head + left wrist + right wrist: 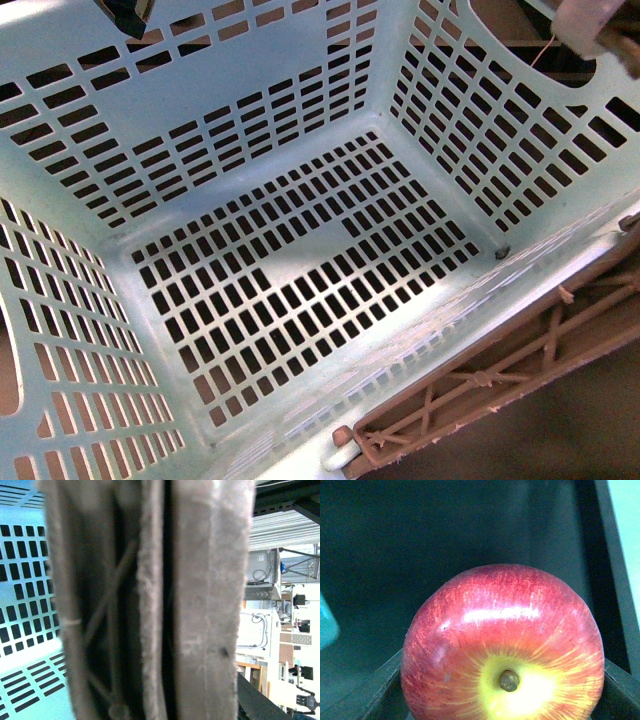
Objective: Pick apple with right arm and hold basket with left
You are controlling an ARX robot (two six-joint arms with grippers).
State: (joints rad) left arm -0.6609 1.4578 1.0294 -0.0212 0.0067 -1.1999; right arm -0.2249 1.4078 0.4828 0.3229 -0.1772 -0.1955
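Observation:
The light turquoise basket (300,270) with slotted walls and floor fills the front view, tilted, and is empty inside. Its brown swing handle (500,370) lies along the near right rim. In the left wrist view the brown handle (200,605) fills the picture close up, with the basket's slotted wall (25,605) beside it; my left gripper is shut on the basket and its fingers are hidden. In the right wrist view the glossy red apple (502,645), with yellow patch and stem, fills the jaws; my right gripper is shut on it.
A dark part (125,15) shows at the front view's top left, above the basket wall. A pale object (590,25) sits at the top right by the oval handhold. Shelves and lab equipment (280,630) show far off in the left wrist view.

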